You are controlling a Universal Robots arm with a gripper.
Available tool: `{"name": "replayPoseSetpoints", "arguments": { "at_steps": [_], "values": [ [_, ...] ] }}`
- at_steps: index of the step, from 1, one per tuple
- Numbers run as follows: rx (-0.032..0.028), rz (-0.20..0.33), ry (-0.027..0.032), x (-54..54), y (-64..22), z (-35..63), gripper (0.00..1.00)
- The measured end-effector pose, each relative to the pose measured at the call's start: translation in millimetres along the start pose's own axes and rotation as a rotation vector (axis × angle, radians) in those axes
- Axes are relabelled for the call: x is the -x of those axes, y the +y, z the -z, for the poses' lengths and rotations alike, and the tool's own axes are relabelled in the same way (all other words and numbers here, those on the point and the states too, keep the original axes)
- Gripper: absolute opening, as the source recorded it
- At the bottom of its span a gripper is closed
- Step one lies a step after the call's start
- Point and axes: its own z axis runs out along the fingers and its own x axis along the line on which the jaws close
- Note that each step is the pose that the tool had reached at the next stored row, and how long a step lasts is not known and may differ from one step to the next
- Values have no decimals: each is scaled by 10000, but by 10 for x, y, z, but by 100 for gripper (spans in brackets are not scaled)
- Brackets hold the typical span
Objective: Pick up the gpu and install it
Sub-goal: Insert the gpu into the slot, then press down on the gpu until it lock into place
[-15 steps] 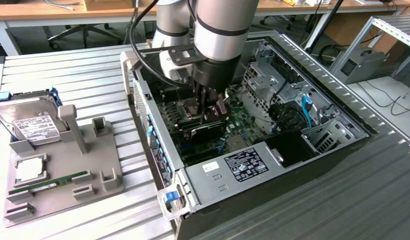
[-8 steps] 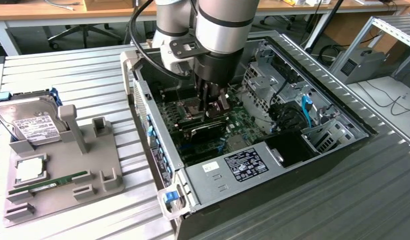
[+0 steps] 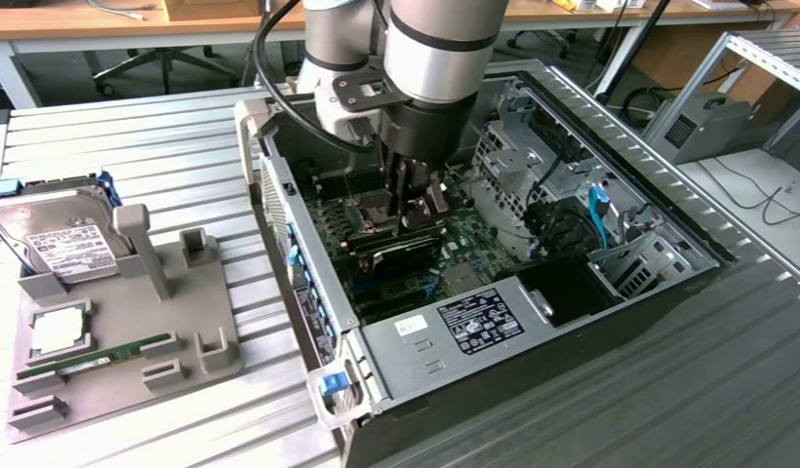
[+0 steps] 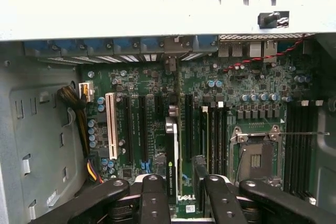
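The gpu (image 4: 171, 153) stands on edge in a motherboard slot, seen from above as a thin black card with a silvery strip and an NVIDIA label. In the exterior view the gpu (image 3: 397, 250) is a black card low inside the open PC case (image 3: 634, 283). My gripper (image 4: 176, 176) hangs straight over it, a finger on each side. The fingers (image 4: 153, 195) stand apart, with board showing between the right tip and the card, so the gripper is open. The gripper (image 3: 416, 210) reaches down into the case's middle.
A grey holder tray (image 3: 179, 331) lies at the exterior view's left with a hard drive (image 3: 61, 244), a processor (image 3: 60, 331) and a green RAM stick (image 3: 95, 359). Around the card are a white slot (image 4: 111, 124), the processor socket (image 4: 257, 156), yellow-black cables (image 4: 79, 114) and the case's drive cage (image 3: 634, 263).
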Motion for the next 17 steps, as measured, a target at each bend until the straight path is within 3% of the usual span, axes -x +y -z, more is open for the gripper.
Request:
{"name": "replayPoseSetpoints", "arguments": {
  "at_steps": [6, 17],
  "values": [
    [217, -39, 6, 8, -58, 5, 33],
    [221, -55, 7, 20, -59, 4, 33]
  ]
}}
